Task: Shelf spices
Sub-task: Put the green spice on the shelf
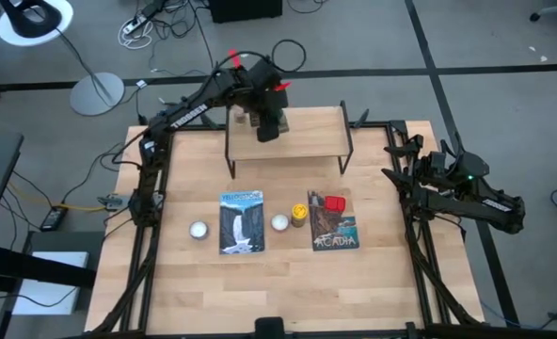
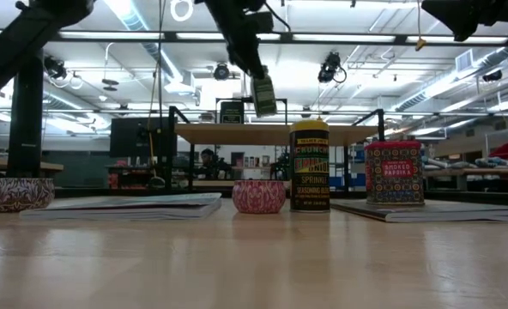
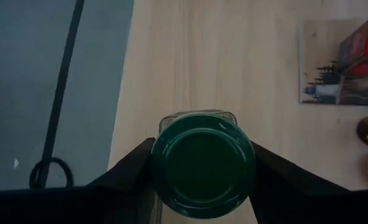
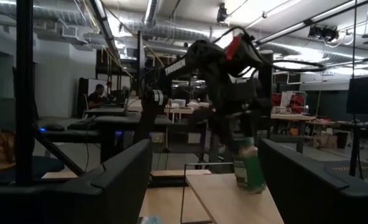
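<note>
My left gripper [image 1: 270,126] is over the shelf [image 1: 302,135] at the table's far side, shut on a green jar [image 2: 264,94] with a green cap [image 3: 202,163]. A dark square tin [image 2: 231,112] stands on the shelf's top board. A yellow-capped jar [image 1: 299,216] stands on the table. A red tin [image 1: 334,203] stands on a picture book [image 1: 335,234]. My right gripper [image 4: 202,186] waits open at the table's right edge, with nothing between its fingers. My left gripper pinches the green jar between its two fingers [image 3: 133,171], one on each side at the cap's rim [image 3: 159,163]. The fingers slant down from above. The jar hangs a little tilted, its bottom [image 2: 267,112] just clear of the shelf's top board.
A second picture book [image 1: 241,222] lies at the table's middle, with a small round tin [image 1: 198,230] on its left and another [image 1: 279,222] on its right. The shelf's black legs [image 1: 346,146] stand on the table. Bare tabletop lies toward the near edge.
</note>
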